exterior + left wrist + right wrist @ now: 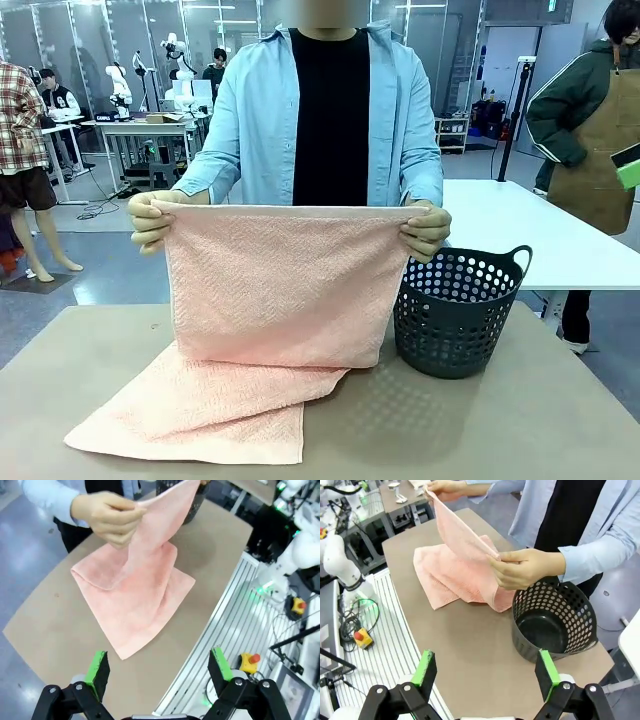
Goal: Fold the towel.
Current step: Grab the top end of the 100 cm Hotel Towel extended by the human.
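A person at the far side holds the pale salmon-pink towel [270,300] up by its top edge with both hands [150,222], so one half hangs while the rest lies on the table toward the near left. From the left wrist view the towel [142,595] lies ahead on the tabletop, well beyond my left gripper [160,667], which stands open with nothing between its green pads. My right gripper [487,672] is open too, hanging over bare table, with the towel [457,565] farther ahead and a hand [520,567] pinching its corner.
A dark perforated plastic basket [455,310] stands on the brown table [480,430] at the right, next to the towel; its inside holds nothing [542,630]. A metal slatted rail [235,630] runs along the table's near edge. Another person stands at the far right.
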